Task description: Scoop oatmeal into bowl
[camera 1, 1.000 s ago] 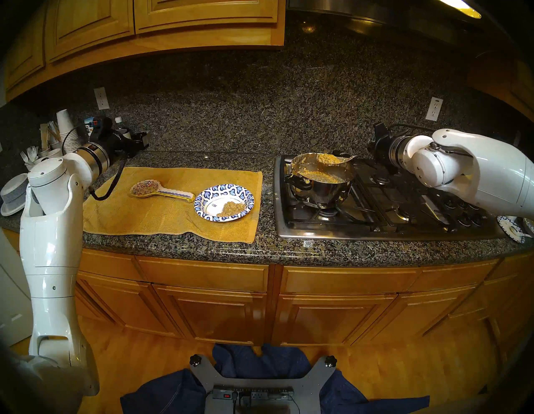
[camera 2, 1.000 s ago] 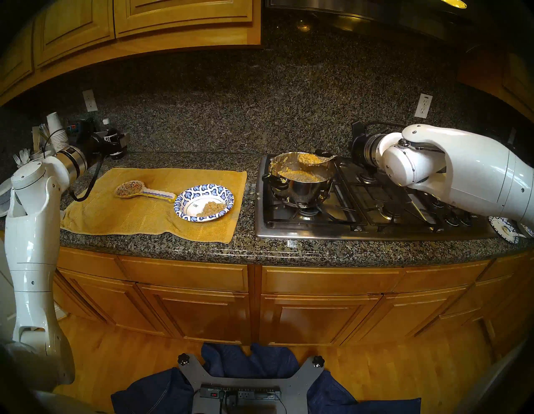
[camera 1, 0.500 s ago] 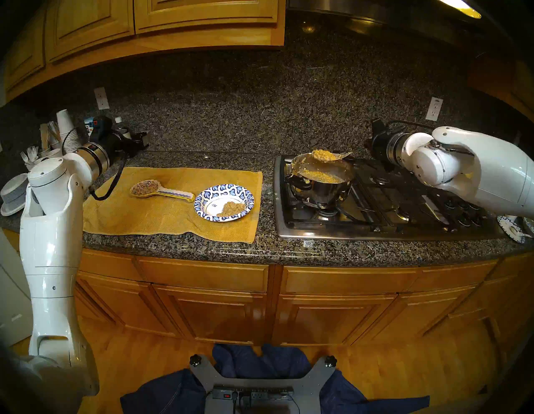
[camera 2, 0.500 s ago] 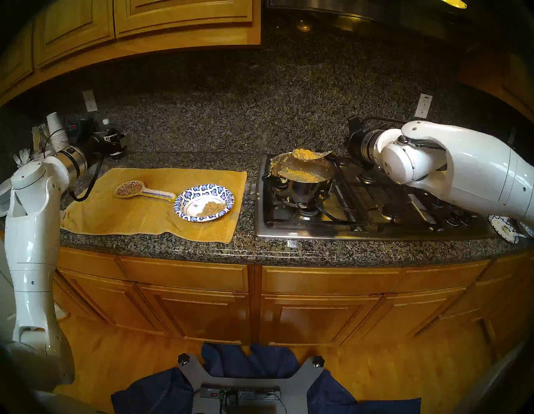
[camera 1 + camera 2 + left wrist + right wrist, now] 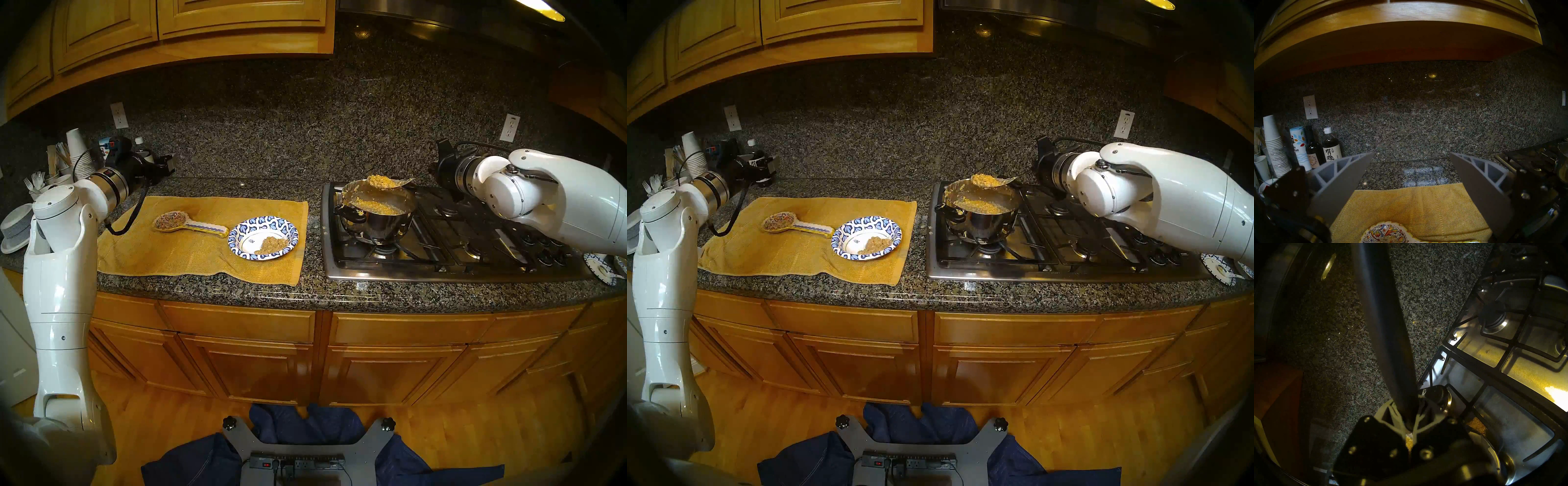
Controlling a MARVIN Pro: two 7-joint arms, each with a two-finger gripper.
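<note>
The blue-and-white paper bowl (image 5: 261,222) sits on a yellow towel and holds a small heap of oatmeal (image 5: 271,245) in its right half. To its right, a steel pot (image 5: 376,225) on the stove's front left burner holds more oatmeal (image 5: 378,206). My right gripper (image 5: 433,169) is shut on the handle (image 5: 1383,327) of a metal spoon (image 5: 385,182). The spoon is heaped with oatmeal and hangs level just above the pot's back rim. My left gripper (image 5: 1411,157) is open and empty above the towel's back left corner.
A painted ceramic spoon rest (image 5: 190,224) lies on the towel (image 5: 169,254) left of the bowl. Cups, bottles and cutlery (image 5: 78,152) crowd the back left corner, with stacked grey-and-white bowls (image 5: 15,227) nearby. The stove (image 5: 475,247) fills the right side, and another paper plate (image 5: 602,268) is at its right end.
The right gripper lifted the loaded spoon a little higher and shifted it slightly left. It has barely moved in the last half second. The left arm is unchanged.
</note>
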